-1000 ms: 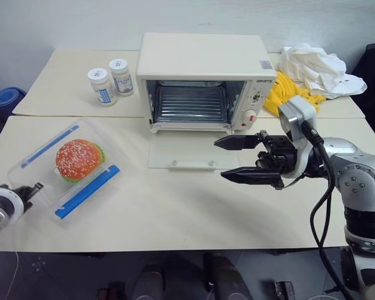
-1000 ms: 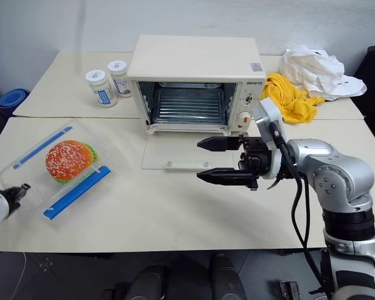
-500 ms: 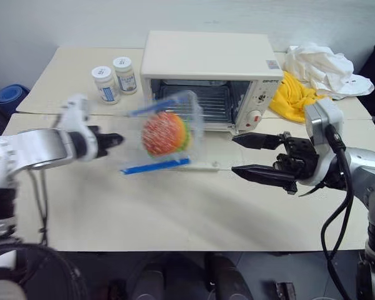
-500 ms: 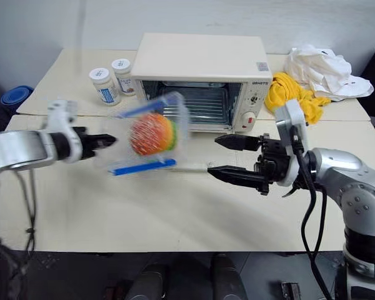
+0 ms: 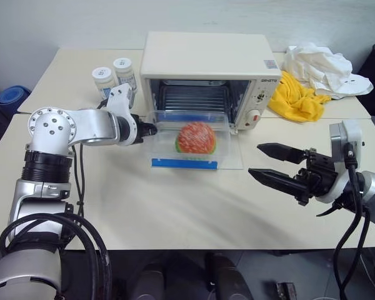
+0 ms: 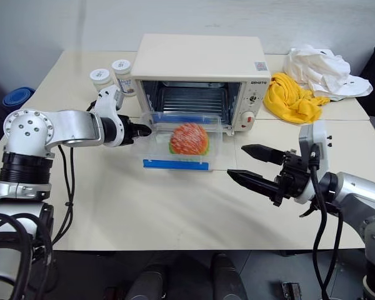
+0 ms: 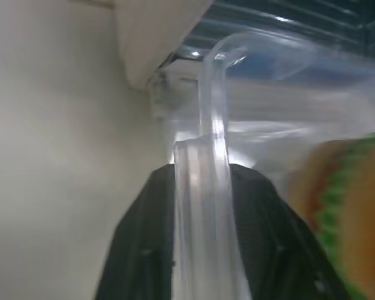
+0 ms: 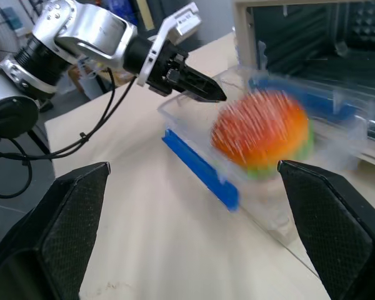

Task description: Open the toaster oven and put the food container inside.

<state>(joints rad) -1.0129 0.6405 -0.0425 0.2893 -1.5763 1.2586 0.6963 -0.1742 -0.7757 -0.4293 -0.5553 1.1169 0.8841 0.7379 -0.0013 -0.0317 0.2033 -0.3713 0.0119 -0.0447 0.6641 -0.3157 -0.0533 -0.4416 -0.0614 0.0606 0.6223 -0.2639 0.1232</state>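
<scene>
Clear plastic catches the light right in front of the oven mouth: the shallow rectangular food container (image 5: pixel 190 139) with its blue side clips sits on the dropped glass door, its far edge just at the opening, and the toy burger (image 5: pixel 195 137) with the orange-red sesame bun rides inside it. The cream-white boxy toaster oven (image 5: pixel 206 65) stands with its door folded flat toward us, wire rack on show, red-marked knobs down its right panel.

On the left, the left tool (image 5: pixel 151 129) reaches in from the side, its two black fingers (image 7: pixel 144 250) pinching the container's clear end wall; the left wrist view shows the plastic rim running up between them, so it has hold of the box. Over on the right, the right tool (image 5: pixel 270 163) hangs above the cream bench (image 5: pixel 175 206), well apart from the container, its two black fingers spread as wide as they go and gripping nothing, pointing across toward the oven.

Behind the left arm, two small white jars with blue labels (image 5: pixel 114 76) stand close together just beside the oven's left wall. Past the oven on the right, a crumpled yellow cloth (image 5: pixel 295 97) lies on the bench with a heap of white cloth (image 5: pixel 322 69) behind it, touching.
</scene>
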